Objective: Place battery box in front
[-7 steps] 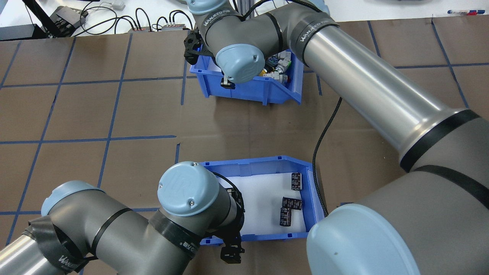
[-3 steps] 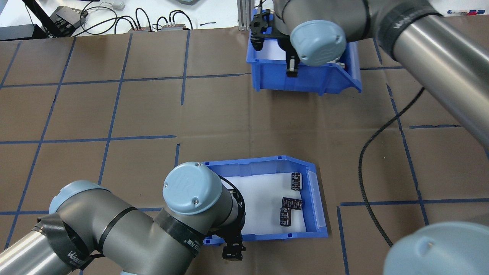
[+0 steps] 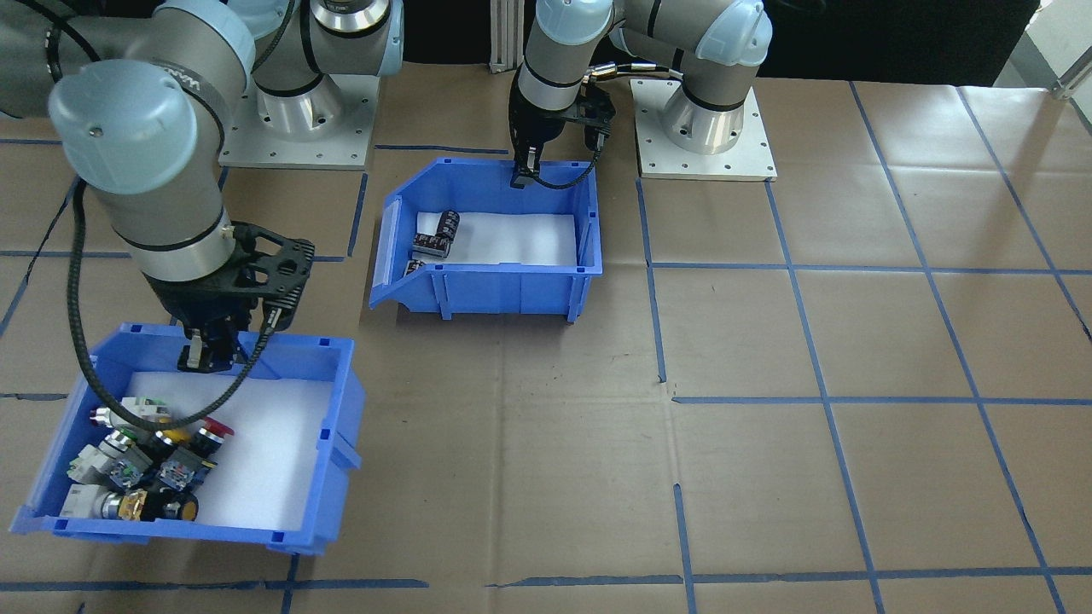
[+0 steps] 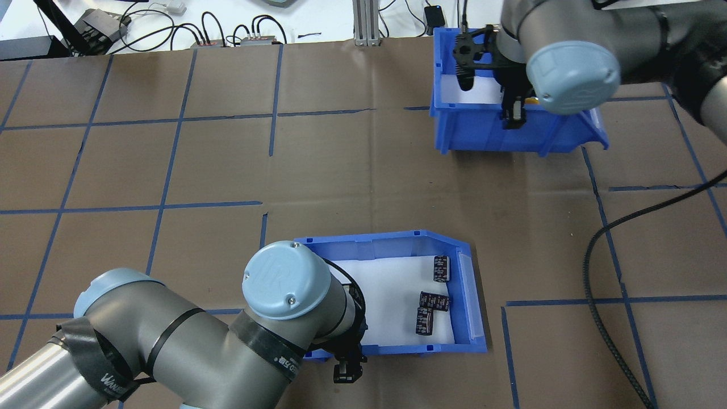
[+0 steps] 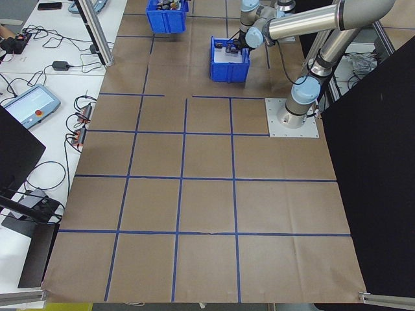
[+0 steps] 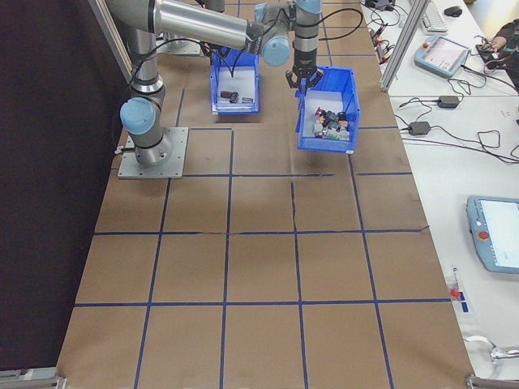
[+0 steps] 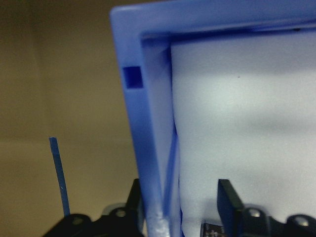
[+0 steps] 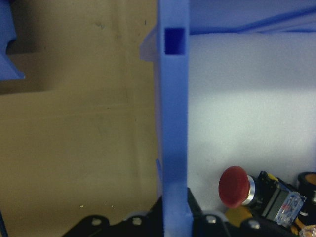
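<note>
Only the right claw stays clenched on a bin wall: right gripper (image 3: 207, 356) has carried the switch bin (image 4: 559, 135) toward the worktop's far right corner; left gripper (image 3: 521, 176) is still open around the unmoved battery box's wall.

A brown-papered table (image 4: 170, 170) (blue tape grid) bears the battery box (image 4: 392, 247), the switch bin (image 4: 488, 133) well apart.

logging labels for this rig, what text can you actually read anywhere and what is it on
"WANJEED", partly cut off: black band on the left arm in the overhead view.
Raised "UR" mark: left arm's grey-blue joint cap.
Print on the dark cells in the battery box: too small to read.
Switches in the other bin: markings unreadable.
</note>
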Controlling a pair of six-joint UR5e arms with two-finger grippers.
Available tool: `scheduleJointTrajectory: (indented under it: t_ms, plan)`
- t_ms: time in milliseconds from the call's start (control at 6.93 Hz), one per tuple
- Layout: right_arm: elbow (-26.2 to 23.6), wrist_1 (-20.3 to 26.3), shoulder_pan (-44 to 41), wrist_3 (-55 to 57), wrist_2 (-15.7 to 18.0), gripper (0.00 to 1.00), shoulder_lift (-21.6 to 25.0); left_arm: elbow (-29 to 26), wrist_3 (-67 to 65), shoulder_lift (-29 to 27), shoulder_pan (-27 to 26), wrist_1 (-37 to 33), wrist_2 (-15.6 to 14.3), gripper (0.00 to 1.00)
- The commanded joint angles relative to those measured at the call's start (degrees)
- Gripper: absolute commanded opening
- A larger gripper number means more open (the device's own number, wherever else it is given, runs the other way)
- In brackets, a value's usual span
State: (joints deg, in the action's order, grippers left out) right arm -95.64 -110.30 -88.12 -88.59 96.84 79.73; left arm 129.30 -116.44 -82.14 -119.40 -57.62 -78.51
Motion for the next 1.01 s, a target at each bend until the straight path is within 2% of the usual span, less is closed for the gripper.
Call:
scheduleJointTrajectory:
  t_ms: [0, 144, 288, 577, 721, 865]
  plan:
    - [-8.1, -0.7, 7.0, -8.1, -0.2, 0.0, 6.4, -0.3, 4.4, 2.6, 1.6, -0.5, -1.5, 0.0]
    - [-12.7, -3.4, 8.7, -8.9, -1.3, 0.0, 9.3, -0.5, 6.2, 3.2, 5.8, -2.3, -8.1, 0.0]
    - [-16.0, -4.8, 9.6, -9.0, -1.5, 0.0, 11.5, -0.6, 12.8, 5.6, 11.5, -4.7, -8.1, 0.0]
    - [-19.2, -6.4, 9.7, -9.5, -1.5, 0.0, 13.9, -1.0, 24.9, 9.4, 24.2, -9.5, -8.0, 0.0]
    - [-19.9, -6.7, 9.6, -13.0, -1.4, 0.0, 14.6, -1.5, 29.2, 9.1, 28.5, -9.4, -7.2, 0.0]
    - [-21.0, -6.7, 9.6, -13.2, -1.4, 0.0, 16.0, -5.3, 30.7, 6.8, 30.4, -9.6, -6.0, 0.0]
